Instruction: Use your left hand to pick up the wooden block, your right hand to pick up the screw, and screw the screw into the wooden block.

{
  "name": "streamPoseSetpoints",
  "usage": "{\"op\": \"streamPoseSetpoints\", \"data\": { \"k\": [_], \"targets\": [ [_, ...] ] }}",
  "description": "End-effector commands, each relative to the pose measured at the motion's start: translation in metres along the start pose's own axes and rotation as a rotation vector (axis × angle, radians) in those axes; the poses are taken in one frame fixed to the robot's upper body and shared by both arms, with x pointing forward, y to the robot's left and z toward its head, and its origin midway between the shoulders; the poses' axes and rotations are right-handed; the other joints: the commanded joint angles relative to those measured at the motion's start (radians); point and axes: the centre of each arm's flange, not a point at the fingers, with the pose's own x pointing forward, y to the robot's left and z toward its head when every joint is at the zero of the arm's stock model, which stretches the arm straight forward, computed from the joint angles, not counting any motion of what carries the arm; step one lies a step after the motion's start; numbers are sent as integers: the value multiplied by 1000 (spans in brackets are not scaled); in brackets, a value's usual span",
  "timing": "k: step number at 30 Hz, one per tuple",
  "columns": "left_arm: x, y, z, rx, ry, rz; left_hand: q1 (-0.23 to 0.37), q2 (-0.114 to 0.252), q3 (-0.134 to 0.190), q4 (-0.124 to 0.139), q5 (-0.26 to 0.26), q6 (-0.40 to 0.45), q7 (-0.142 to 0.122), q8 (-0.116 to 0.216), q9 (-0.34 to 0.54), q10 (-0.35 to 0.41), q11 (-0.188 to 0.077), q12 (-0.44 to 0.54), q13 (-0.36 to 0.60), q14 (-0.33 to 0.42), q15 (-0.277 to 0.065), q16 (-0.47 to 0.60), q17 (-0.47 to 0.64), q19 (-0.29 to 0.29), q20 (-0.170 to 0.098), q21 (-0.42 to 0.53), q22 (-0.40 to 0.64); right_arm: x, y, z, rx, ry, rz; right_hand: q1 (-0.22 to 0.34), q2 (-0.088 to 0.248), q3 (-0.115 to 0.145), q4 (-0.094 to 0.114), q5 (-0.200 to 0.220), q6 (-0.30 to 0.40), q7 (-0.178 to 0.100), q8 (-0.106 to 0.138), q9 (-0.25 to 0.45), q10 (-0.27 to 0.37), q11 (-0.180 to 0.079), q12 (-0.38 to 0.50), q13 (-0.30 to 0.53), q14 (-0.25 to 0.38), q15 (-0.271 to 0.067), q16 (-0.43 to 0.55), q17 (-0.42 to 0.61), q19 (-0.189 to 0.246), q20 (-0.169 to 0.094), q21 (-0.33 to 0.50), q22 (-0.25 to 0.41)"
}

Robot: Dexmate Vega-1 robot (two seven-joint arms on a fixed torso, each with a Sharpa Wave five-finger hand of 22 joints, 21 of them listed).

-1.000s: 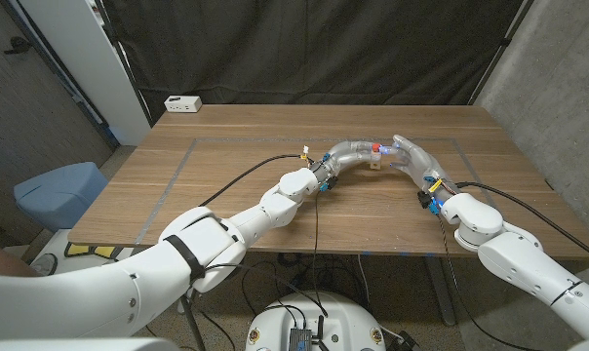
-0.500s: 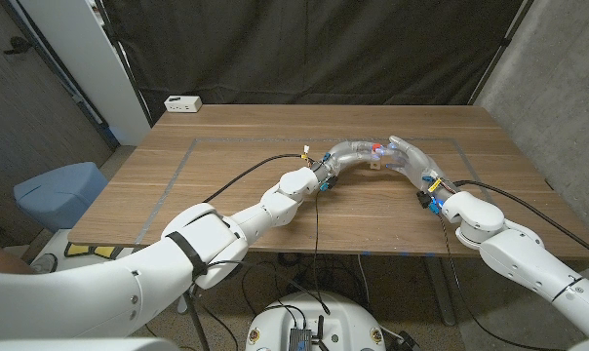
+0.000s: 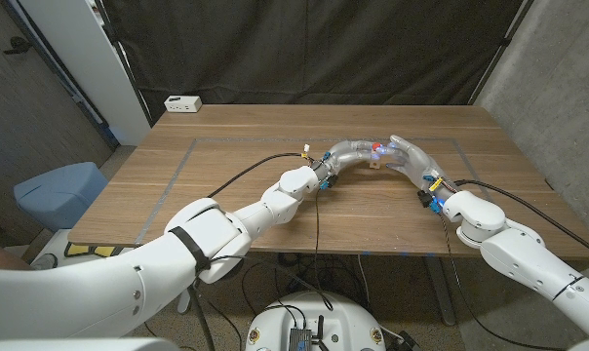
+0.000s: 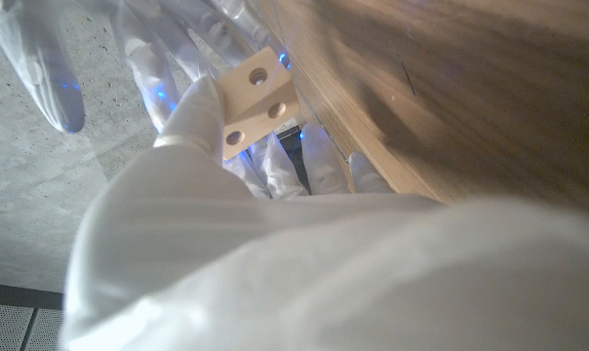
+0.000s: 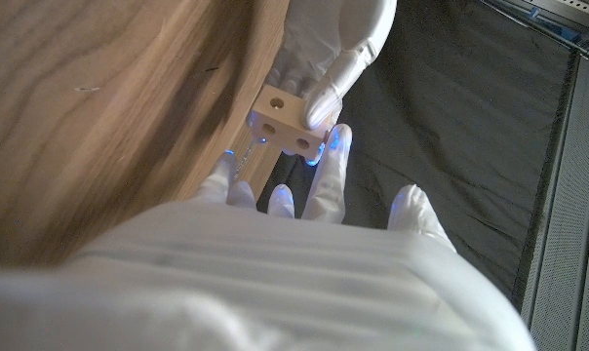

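Above the middle of the surface (image 3: 226, 185), the left hand (image 3: 351, 153) holds the wooden block (image 5: 283, 120) while the right hand (image 3: 404, 153) works at it, fingers spread — screw unseen; keeping the block steady looks key.

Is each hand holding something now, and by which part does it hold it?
The left hand holds the wooden block by its sides, with the holes left uncovered. The right hand has its fingertips at the block; a screw in it cannot be told.
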Motion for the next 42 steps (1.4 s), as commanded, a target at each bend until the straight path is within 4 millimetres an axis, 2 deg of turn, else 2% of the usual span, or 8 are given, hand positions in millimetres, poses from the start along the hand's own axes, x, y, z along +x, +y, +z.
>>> {"op": "streamPoseSetpoints", "data": {
  "k": [1,3,7,15,21,29,42],
  "targets": [
    [2,4,-1,-1,16,8,-63,75,56,49,7,84,57,7,5,20,-6,52,103,9,-78,-1,3,6,-3,5,2,-2,-9,2,-6,-7,-50,10,7,7,-2,4,3,6,-6,0,8,12,3,3,10,3,3,2,0,-11,6,3],
    [2,4,-1,-2,18,10,-62,75,56,48,7,84,56,7,5,20,-6,53,103,9,-78,-1,3,6,-3,5,2,-2,-10,2,-4,-9,-69,11,7,7,-2,4,-2,3,-9,0,10,13,2,3,13,4,4,2,-1,-5,5,3],
    [2,5,-1,-2,19,11,-61,75,56,47,7,82,57,6,5,20,-6,52,102,9,-78,-1,3,6,-2,5,2,-2,-12,3,-3,-9,-88,12,6,8,-3,4,-10,0,-15,0,19,36,3,4,22,8,6,2,5,8,6,3],
    [2,6,0,2,21,12,-61,75,56,47,7,83,55,6,5,20,-6,52,102,8,-76,0,4,6,-2,5,2,0,-14,4,-13,-14,-105,12,5,7,-3,3,-24,-2,-22,0,17,40,0,4,30,11,7,2,9,12,6,3],
    [3,7,0,5,21,14,-61,76,56,47,7,84,55,7,6,20,-6,52,103,7,-77,0,5,6,-2,5,2,3,-13,4,-17,-15,-103,12,2,7,-4,3,-54,1,-36,1,10,48,-4,4,31,11,6,2,18,11,8,3],
    [3,7,2,19,12,10,-58,73,55,44,7,85,55,7,6,19,-6,53,103,8,-80,1,6,6,-2,5,2,6,-12,4,-12,-12,-99,12,0,5,-3,3,-105,-10,-53,1,-11,51,-13,5,29,13,2,2,38,11,12,4],
    [0,3,4,25,-16,7,-55,73,54,43,6,83,54,6,6,19,-7,53,103,8,-80,3,7,8,-3,5,2,7,-10,4,-18,-14,-73,7,-5,1,-1,3,-167,-11,-65,3,-37,64,-17,5,18,27,-4,3,34,16,5,3]
  ]
}}
